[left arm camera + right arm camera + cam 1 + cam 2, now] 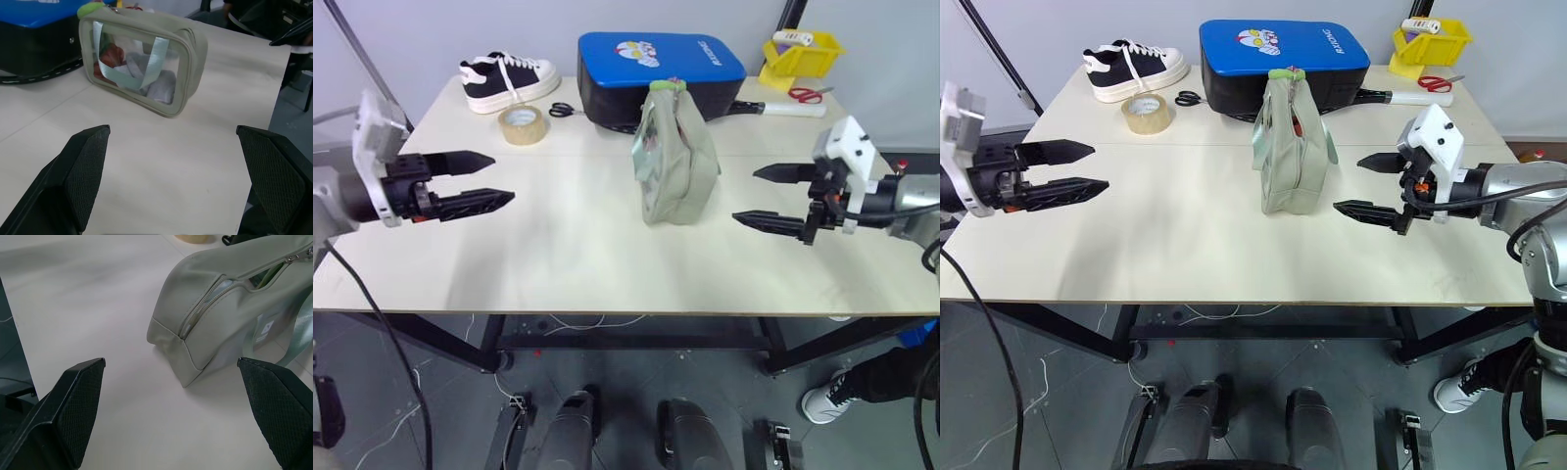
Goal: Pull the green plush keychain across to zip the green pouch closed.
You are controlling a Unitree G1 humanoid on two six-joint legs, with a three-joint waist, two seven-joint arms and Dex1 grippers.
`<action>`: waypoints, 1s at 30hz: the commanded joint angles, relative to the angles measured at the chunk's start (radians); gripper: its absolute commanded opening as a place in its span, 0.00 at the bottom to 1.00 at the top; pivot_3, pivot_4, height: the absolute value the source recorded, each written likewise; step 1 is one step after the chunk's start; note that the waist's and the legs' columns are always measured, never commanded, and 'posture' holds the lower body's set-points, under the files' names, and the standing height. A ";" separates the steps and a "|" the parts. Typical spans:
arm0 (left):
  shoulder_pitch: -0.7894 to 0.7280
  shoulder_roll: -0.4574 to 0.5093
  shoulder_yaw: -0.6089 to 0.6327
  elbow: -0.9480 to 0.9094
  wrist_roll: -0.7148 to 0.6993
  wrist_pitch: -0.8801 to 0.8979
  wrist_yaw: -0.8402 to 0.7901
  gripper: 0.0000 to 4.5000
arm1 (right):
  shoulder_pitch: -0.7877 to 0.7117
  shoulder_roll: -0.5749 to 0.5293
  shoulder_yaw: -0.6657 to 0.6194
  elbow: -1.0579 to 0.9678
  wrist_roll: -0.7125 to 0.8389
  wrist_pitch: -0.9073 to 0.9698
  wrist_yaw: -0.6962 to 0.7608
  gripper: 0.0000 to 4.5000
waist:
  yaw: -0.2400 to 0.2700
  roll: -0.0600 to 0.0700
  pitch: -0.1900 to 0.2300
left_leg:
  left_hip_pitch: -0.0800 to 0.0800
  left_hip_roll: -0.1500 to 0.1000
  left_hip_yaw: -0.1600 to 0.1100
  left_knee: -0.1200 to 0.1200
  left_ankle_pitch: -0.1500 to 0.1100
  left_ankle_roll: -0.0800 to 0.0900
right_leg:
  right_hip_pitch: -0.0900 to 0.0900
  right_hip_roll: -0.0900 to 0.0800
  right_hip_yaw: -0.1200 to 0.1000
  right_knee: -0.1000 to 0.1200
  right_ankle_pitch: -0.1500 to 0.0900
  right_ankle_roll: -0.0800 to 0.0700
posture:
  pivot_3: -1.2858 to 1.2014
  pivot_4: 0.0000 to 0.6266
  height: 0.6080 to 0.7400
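Flanking the pale sage-green fabric pouch, my released left end effector and right end effector; its lime plush keychain tops the far end, right nearer.

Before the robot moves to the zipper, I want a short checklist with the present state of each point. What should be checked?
1. Left claw open, holding nothing: ok.
2. Right claw open, holding nothing: ok.
3. Green pouch standing upright between the claws: ok.
4. Zipper closed: not ok, it gapes in the right wrist view.
5. Green plush keychain in sight at the pouch's far top end: ok.
6. Keychain gripped: not ok, both claws are apart from the pouch.
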 commanded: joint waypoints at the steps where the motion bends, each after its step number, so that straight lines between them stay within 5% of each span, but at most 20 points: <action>1: -0.029 0.007 0.006 0.003 0.000 0.000 -0.006 0.98 | -0.003 -0.016 -0.043 -0.031 0.017 -0.010 -0.004 1.00 | 0.000 0.000 0.000 | 0.000 0.000 0.000 0.000 0.000 0.000 | 0.000 0.000 0.000 0.000 0.000 0.000 | 0.52 0.24 0.88; 14: -0.055 -0.012 0.045 0.025 -0.027 0.010 0.018 0.98 | -0.061 -0.002 -0.007 -0.018 0.021 0.033 -0.038 1.00 | 0.000 0.000 0.000 | 0.000 0.000 0.000 0.001 0.000 0.000 | 0.000 0.000 0.000 0.000 0.000 0.000 | 0.52 0.24 0.88; 23: -0.149 -0.081 0.130 0.059 -0.137 0.051 0.082 0.98 | -0.553 0.165 0.225 0.262 -0.039 0.393 -0.170 1.00 | -0.007 0.000 0.000 | 0.000 0.003 -0.001 0.003 0.000 0.000 | -0.002 0.000 0.003 0.002 0.002 -0.001 | 0.52 0.24 0.88; 30: -0.161 -0.078 0.100 0.072 -0.115 0.034 0.063 0.98 | -0.887 0.426 0.337 0.728 -0.199 0.349 -0.279 1.00 | -0.008 0.000 0.000 | -0.001 0.000 0.006 0.002 0.000 0.000 | -0.004 0.004 0.005 0.002 0.005 0.003 | 0.52 0.24 0.88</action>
